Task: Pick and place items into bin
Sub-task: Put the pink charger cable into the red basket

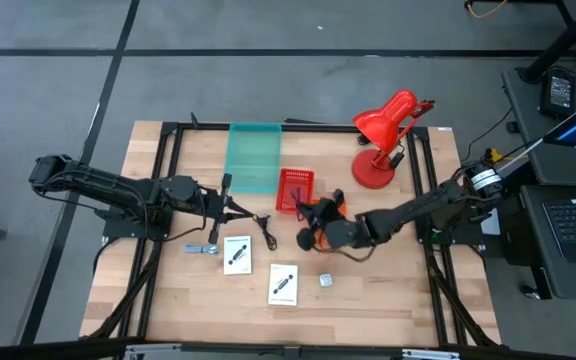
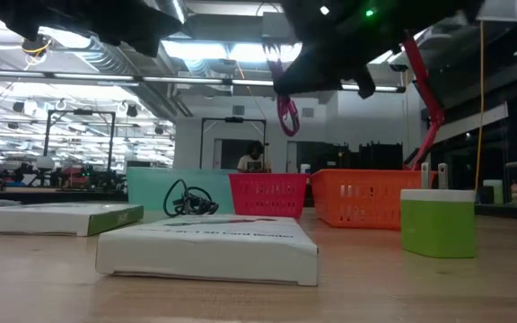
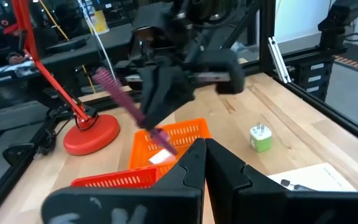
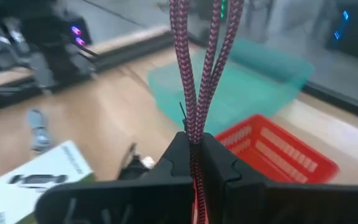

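Your right gripper is pinching its fingers fully together on the dark red cable, and the braided loops are standing up out of the closed jaws in the right wrist view. From above, that gripper is sitting near the middle of the table, just beside the red basket and an orange basket that its arm is partly covering. In the low view the cable is hanging in the air above the red basket, clear of its rim, with the orange basket beside it.

Your left gripper is holding its fingers closed with nothing between them; it is waiting over the left part of the table, with its tips near the teal bin.

The black cable is lying loose on the wood between the two grippers. The two white cards are lying flat toward the front of the table, the second a little further right. A small bluish piece is resting just left of the first card, and a small pale plug is sitting to the right of the second. The red desk lamp is standing at the back right.
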### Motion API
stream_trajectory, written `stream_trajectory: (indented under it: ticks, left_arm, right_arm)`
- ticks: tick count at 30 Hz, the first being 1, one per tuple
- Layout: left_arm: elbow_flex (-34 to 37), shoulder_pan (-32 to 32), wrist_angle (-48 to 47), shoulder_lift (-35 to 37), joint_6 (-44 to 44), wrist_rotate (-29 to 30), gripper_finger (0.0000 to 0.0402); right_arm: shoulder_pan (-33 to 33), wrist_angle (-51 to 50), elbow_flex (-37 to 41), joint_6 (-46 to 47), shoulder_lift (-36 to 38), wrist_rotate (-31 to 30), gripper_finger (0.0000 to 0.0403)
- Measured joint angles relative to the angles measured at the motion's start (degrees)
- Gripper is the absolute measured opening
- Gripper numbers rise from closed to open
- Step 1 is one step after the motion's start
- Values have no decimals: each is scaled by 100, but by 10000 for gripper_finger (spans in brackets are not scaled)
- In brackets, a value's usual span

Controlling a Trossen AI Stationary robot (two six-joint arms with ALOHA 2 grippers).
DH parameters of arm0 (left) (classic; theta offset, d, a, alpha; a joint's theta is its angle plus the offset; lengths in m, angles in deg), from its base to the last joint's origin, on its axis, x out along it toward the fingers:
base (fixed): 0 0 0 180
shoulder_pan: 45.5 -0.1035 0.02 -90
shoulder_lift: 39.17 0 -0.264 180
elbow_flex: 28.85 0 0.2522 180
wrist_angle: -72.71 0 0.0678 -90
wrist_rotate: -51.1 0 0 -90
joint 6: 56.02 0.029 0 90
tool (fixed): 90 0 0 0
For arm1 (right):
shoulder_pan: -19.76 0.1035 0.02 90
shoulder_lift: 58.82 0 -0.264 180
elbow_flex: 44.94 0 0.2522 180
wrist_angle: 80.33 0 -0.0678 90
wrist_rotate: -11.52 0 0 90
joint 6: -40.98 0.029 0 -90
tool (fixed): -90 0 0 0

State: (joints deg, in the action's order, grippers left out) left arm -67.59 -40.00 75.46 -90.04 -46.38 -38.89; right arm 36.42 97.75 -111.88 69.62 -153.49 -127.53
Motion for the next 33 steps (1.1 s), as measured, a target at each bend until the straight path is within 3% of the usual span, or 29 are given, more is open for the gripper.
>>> stream_trajectory:
  ticks: [4, 15, 23, 33]
  left_arm:
    - [0, 2, 0, 0, -170, 0, 5]
    - [0, 1, 0, 0, -304, 2, 6]
    - [0, 0, 0, 0, -291, 52, 6]
    - [0, 2, 0, 0, -289, 66, 6]
  right_arm:
    - [-255, -664, -238, 267, 0, 68, 0]
    - [-623, -1130, -298, 647, 0, 112, 0]
    - [-1045, -1411, -297, 943, 0, 868, 0]
    - [-1352, -1392, -297, 1011, 0, 1328, 0]
